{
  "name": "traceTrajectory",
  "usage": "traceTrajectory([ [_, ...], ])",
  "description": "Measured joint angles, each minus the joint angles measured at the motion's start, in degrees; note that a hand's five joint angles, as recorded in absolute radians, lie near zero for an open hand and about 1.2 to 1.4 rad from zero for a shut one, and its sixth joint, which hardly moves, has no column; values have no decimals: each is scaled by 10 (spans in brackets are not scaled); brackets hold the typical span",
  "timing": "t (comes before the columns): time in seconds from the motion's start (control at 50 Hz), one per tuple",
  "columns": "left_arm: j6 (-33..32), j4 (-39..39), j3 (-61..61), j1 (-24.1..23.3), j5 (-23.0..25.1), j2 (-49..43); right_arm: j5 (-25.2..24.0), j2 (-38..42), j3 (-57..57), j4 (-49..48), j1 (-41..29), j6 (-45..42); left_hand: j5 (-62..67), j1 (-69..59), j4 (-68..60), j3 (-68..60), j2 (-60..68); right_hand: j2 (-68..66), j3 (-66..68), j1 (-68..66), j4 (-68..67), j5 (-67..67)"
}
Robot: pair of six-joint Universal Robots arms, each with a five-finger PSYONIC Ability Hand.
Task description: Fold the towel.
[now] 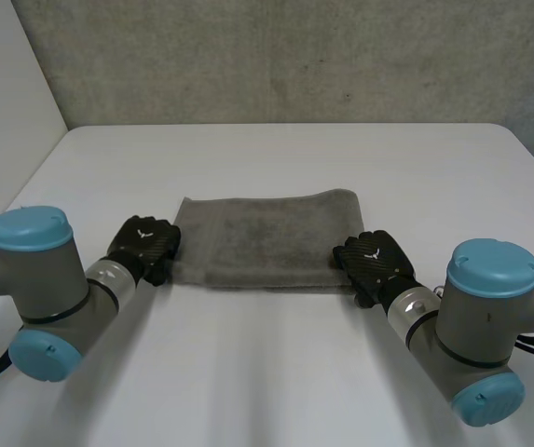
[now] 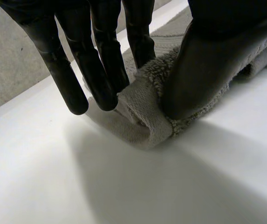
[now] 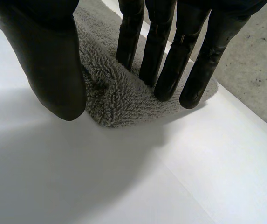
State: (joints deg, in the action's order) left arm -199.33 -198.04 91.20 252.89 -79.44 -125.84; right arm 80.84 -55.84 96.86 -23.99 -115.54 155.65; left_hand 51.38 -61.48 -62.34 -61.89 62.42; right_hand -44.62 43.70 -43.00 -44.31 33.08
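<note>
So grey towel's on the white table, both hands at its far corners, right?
Not far: the left hand and right hand are at the near corners of the grey towel, on the robot's side, as the head view shows. It does lie on the white table.

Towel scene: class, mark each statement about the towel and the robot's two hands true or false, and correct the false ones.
1. The grey towel lies on a white table. True.
2. The left hand is at the towel's far edge. False: it is at the near left corner.
3. The left hand pinches its corner between thumb and fingers. True.
4. The right hand hangs well clear of the towel. False: it touches the near right corner.
</note>
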Motion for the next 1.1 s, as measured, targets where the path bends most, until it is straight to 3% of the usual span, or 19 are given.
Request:
traceTrajectory([
  [0.08,-1,0,-15,-5,0,-4,0,-1,0,1,0,0,119,-108,-130,-124,120,0,0,0,0,0],
  [0.18,-3,0,-52,-20,0,-20,2,-4,0,1,1,0,133,-118,-153,-138,133,12,-12,12,14,-14],
  [0.26,-5,0,-104,-43,0,-38,13,-12,-2,1,4,1,133,-120,-155,-140,135,230,-219,214,226,-233],
  [0.3,-6,0,-154,-67,0,-50,26,-20,-3,3,10,2,133,-121,-155,-142,137,302,-290,283,294,-297],
  [0.44,-3,2,-370,-180,-7,-81,71,-67,0,20,51,20,133,-123,-155,-142,138,304,-296,296,296,-297],
  [0.58,13,-5,-463,-256,-39,-65,74,-109,13,23,91,57,133,-123,-155,-142,138,304,-296,299,296,-297],
  [0.62,23,-14,-437,-248,-62,-54,72,-115,13,24,99,64,133,-123,-155,-142,138,304,-296,299,296,-297],
  [0.68,38,-37,-352,-201,-96,-41,67,-118,12,25,106,68,133,-123,-155,-142,138,304,-296,299,296,-297],
  [0.82,49,-95,-139,-91,-117,-32,44,-115,13,26,99,69,134,-125,-156,-146,138,304,-296,299,296,-297],
  [0.94,49,-145,-22,-72,-96,-31,34,-110,15,26,79,66,134,-125,-158,-147,140,304,-297,299,296,-297],
  [1.1,46,-180,29,-83,-74,-18,32,-98,16,38,68,64,134,-125,-158,-148,140,304,-297,300,296,-297],
])
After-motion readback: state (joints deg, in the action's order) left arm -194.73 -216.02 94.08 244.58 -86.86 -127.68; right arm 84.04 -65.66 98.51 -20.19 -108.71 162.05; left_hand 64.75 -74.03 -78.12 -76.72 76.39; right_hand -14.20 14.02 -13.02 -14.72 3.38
